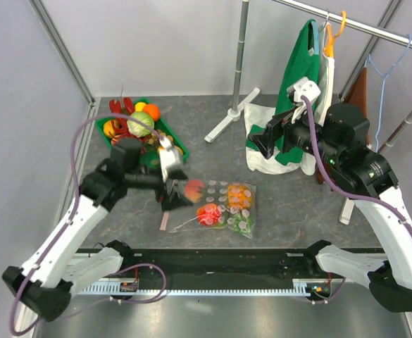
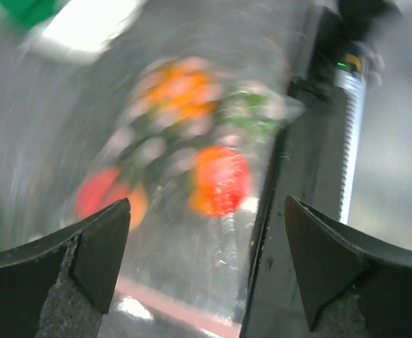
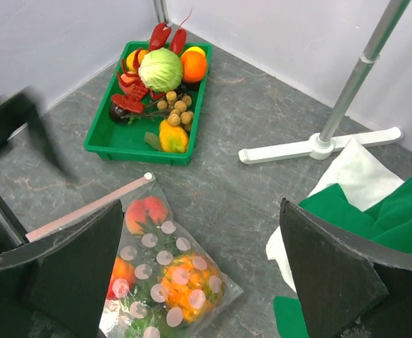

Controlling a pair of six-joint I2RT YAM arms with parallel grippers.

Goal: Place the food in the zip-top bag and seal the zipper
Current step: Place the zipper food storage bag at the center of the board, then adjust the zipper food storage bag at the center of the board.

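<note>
The zip-top bag [image 1: 223, 205] lies flat on the grey table and holds food: a red-yellow peach [image 1: 194, 189], orange pieces [image 1: 239, 193], a red-orange fruit [image 1: 209, 215] and green pieces [image 1: 242, 224]. Its pink zipper [image 1: 165, 221] runs along the left edge. My left gripper [image 1: 172, 196] hovers open over that edge. The blurred left wrist view shows the zipper [image 2: 170, 303] below wide-apart jaws with nothing between them. My right gripper [image 1: 265, 141] is open and empty, raised at the back right. Its wrist view shows the bag [image 3: 160, 278] and zipper [image 3: 86, 209].
A green tray [image 1: 179, 148] of more toy food stands at the back left, also in the right wrist view [image 3: 100, 137]. A rack's white foot [image 1: 223, 123] and a green and white cloth [image 1: 272, 158] lie at the back right. Hangers hang on a rail above.
</note>
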